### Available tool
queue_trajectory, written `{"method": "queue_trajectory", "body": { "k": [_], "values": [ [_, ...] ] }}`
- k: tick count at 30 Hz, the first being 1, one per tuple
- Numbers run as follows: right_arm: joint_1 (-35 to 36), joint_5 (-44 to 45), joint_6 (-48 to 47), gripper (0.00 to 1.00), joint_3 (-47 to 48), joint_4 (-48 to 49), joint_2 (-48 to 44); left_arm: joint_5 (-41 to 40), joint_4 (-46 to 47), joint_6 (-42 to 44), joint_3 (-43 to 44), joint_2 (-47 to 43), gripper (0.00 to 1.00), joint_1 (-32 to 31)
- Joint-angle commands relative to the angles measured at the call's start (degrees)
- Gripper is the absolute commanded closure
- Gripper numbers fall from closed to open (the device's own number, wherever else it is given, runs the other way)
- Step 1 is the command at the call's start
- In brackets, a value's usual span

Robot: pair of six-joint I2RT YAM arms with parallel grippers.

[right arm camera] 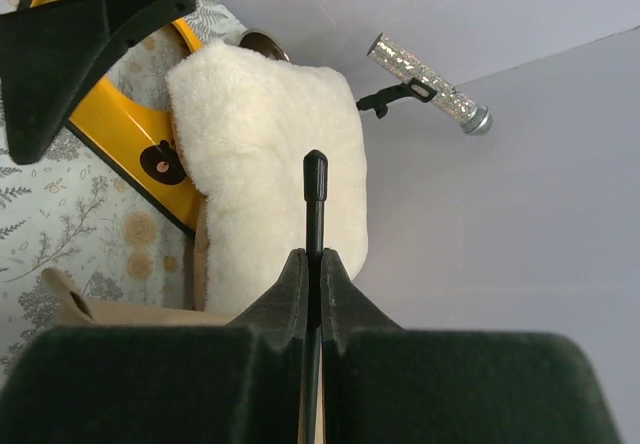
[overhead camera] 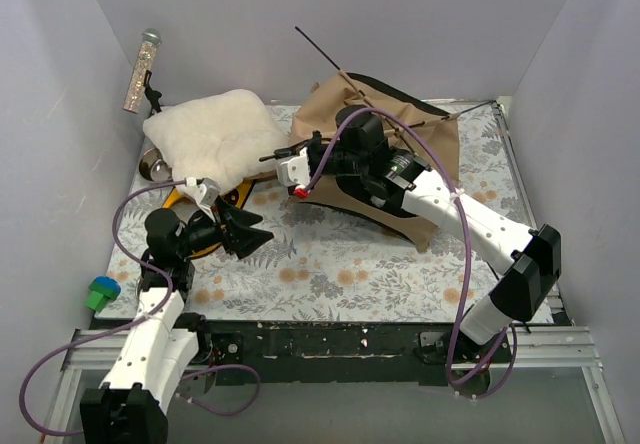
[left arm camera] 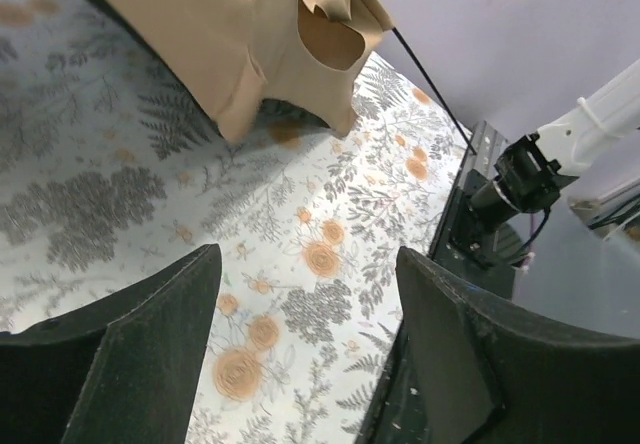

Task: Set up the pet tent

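Tan fabric, slumped in one heap, is the single pet tent, lying at the far right of the flowered table cover with its near edge draped toward the middle. Two thin black poles stick out of it on the far side: one slants up against the back wall, the other runs toward the far right corner. The right claw reaches over the tent to its left side and is pinched tight on one black pole tip, which stands out just past the fingertips. The left claw hangs over the near left of the table with its two fingers spread wide and nothing between them. One fluffy cream cushion lies at the far left on one yellow stand. One metal bowl sits beside it. One glittery silver stick leans on the left wall.
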Motion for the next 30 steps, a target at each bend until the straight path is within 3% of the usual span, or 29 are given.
{"method": "queue_trajectory", "body": {
  "k": [1, 9, 14, 20, 25, 30],
  "values": [
    [-0.9, 3.2, 2.4, 0.99, 2.9, -0.9, -1.2, -5.0, 13.8, 2.9, 0.2, 3.6, 0.32, -3.5],
    [-0.6, 3.5, 3.8, 0.99, 4.2, -0.6, -0.3, -11.6, 24.9, 6.2, 1.2, 15.0, 0.40, -14.0],
    [-0.6, 3.8, 3.0, 0.99, 4.4, -0.8, 0.2, -14.5, 26.3, 7.9, -1.2, 14.7, 0.39, -19.9],
    [-0.6, 3.8, 2.9, 0.99, 4.8, -0.9, 0.6, -20.6, 29.9, 6.3, -1.8, 17.7, 0.46, -21.6],
    [-0.6, 3.8, 3.0, 0.99, 6.1, -1.5, 1.4, -25.0, 32.3, 5.2, -1.0, 21.1, 0.57, -22.8],
    [-0.5, 4.0, 2.5, 0.99, 7.5, -1.8, 2.2, -25.5, 29.4, 5.9, 0.0, 20.4, 0.92, -22.9]
  ]
}}
